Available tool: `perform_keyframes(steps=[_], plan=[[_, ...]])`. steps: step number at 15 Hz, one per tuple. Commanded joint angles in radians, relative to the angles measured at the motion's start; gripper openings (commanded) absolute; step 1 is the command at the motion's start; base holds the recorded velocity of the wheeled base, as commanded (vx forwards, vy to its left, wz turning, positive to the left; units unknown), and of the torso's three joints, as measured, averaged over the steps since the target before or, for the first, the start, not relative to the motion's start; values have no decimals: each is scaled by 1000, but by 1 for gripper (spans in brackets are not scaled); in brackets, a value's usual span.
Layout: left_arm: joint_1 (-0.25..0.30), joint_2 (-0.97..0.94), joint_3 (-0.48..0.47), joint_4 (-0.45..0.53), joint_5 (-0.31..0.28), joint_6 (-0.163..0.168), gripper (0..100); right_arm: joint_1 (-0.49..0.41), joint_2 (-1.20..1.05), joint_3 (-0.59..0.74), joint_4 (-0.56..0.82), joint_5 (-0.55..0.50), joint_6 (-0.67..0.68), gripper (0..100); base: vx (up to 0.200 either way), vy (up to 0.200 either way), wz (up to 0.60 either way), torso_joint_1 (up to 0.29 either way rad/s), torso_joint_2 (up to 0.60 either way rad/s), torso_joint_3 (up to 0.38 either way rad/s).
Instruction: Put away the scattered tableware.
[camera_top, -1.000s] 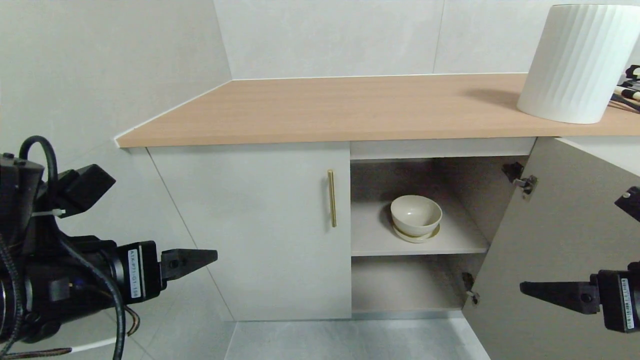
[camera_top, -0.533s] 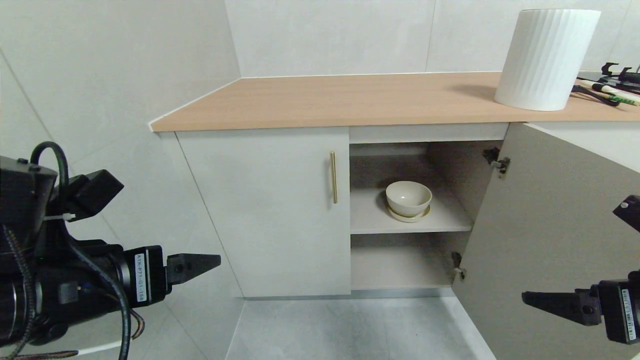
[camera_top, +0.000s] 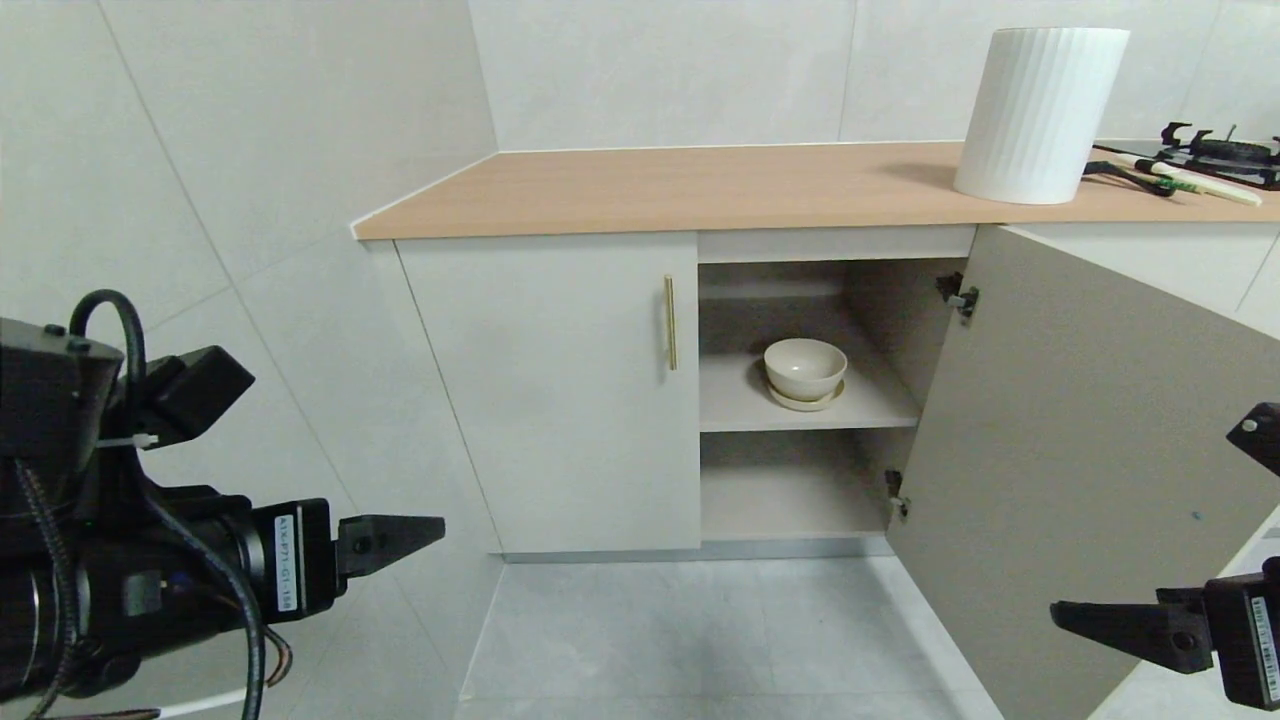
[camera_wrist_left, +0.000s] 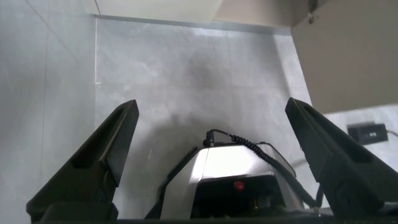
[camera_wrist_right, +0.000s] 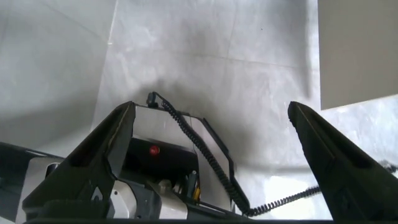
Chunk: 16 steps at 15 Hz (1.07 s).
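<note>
Left gripper (camera_top: 400, 535): hangs low on the robot's left, in front of the pale tiled wall and well short of the cabinet; points forward, stands wide open in the left wrist view (camera_wrist_left: 210, 118), grips nothing, looks down on the pale grey tiled floor (camera_top: 700, 630)

Right gripper (camera_top: 1100, 620): sits low on the right, before the swung-out right-hand cabinet door (camera_top: 1080, 400); cannot tell whether touching it or just apart; spread wide too in the right wrist view (camera_wrist_right: 211, 112), and empty

Round cream ceramic bowl (camera_top: 805, 366): stands upright on a small cream saucer-like plate (camera_top: 803, 402), both on the upper shelf (camera_top: 735, 405) of the open right-hand compartment, near the middle of that shelf, well apart from both grippers

Left-hand light grey cabinet door (camera_top: 560, 380): shut; carries a slim upright brass bar handle (camera_top: 670, 322) near its inner edge, just beside the open compartment

Light wooden countertop (camera_top: 700, 185): runs over both compartments and into the wall corner; bears a tall white ribbed cylindrical container (camera_top: 1040, 115) towards its right end and, just beyond that at the far right, several long dark and pale utensils (camera_top: 1190, 170), too small to tell apart
</note>
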Motion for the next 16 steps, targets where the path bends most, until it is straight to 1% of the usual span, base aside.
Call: perform_keyframes(steps=[1,8,9,10,11,13,16], plan=[[1,4,1,0,2,0,100,0,2,0,1,0,0,100,0,0,0,0,0,0],[1,5,1,0,2,3,100,-1,-5,-1,16,-2,-1,100,0,0,0,0,0,0],[1,5,1,0,3,3,100,-1,-5,-3,18,-22,-1,100,0,0,0,0,0,0],[1,5,0,0,3,3,100,-1,-4,-3,18,-28,-1,100,0,-200,0,2,7,-2],[1,5,1,0,5,3,100,-1,-5,-15,70,-51,-3,100,0,-200,0,7,12,-2],[1,5,1,0,5,3,100,-1,-7,-44,145,-52,-3,100,0,-200,0,0,0,7],[1,5,1,0,3,3,100,-4,-7,-56,174,-62,-3,100,0,-200,0,1,2,4]])
